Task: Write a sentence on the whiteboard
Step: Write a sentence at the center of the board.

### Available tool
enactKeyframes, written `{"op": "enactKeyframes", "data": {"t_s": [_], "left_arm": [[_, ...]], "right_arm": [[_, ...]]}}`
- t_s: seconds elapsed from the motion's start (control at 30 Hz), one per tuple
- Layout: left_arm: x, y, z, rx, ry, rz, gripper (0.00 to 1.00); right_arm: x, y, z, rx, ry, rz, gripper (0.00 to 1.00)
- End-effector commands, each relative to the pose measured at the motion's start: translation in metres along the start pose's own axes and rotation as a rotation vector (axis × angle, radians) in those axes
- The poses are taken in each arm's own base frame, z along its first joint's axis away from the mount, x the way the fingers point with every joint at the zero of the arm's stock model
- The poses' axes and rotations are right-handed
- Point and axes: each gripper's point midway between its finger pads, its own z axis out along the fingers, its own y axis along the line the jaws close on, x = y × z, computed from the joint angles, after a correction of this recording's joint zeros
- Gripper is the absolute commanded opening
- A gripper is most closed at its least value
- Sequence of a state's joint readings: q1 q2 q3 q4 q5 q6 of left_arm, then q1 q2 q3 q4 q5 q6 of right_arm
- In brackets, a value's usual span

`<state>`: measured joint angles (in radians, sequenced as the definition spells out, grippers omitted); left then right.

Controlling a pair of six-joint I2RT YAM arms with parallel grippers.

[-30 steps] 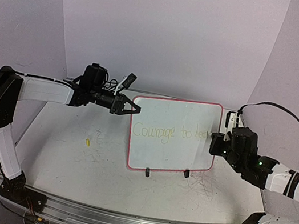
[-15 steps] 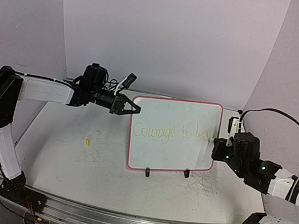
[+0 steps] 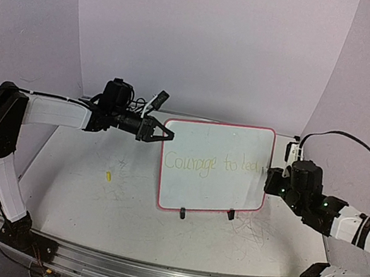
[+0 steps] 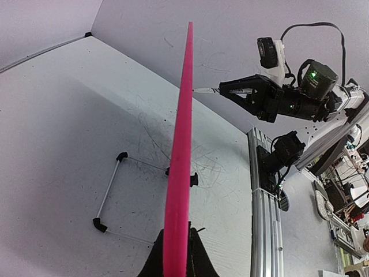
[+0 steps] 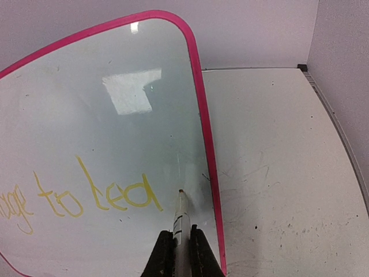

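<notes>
The whiteboard (image 3: 214, 169), white with a pink-red rim, stands upright on two black clip feet at the table's middle. Its pale-yellow sentence (image 3: 213, 164) reads "Courage to lea". My left gripper (image 3: 162, 134) is shut on the board's upper left rim; the left wrist view shows the rim (image 4: 180, 173) edge-on between my jaws. My right gripper (image 3: 271, 179) is shut on a white marker (image 5: 181, 222). Its tip sits just right of the last letter "a" (image 5: 143, 194), close to the board's right rim (image 5: 206, 144). The board also fills the right wrist view (image 5: 104, 138).
A small yellow piece (image 3: 109, 175) lies on the table left of the board. A thin rod stand with black ends (image 4: 109, 193) lies behind the board. The table (image 5: 277, 173) bears many scribble marks. An aluminium rail (image 3: 147, 270) runs along the near edge.
My right arm has drawn back to the right, off the board's face toward its right rim. The last word gained strokes. The left arm and the board have not moved.
</notes>
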<state>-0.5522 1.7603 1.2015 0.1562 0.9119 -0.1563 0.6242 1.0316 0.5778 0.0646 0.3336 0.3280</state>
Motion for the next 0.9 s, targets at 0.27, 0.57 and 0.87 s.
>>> {"op": "enactKeyframes", "data": {"t_s": [0.27,0.57,0.87], "left_arm": [[-0.003,0.008,-0.005,-0.087,-0.010,0.090,0.00],[-0.003,0.008,-0.005,-0.087,-0.010,0.090,0.00],[-0.003,0.009,-0.005,-0.089,-0.009,0.089,0.00]], "right_arm": [[-0.040,0.019,-0.002,-0.066,-0.097,0.005,0.00],[-0.008,0.020,0.002,-0.101,-0.011,0.007,0.00],[0.007,0.004,-0.002,-0.047,0.009,0.024,0.00]]}}
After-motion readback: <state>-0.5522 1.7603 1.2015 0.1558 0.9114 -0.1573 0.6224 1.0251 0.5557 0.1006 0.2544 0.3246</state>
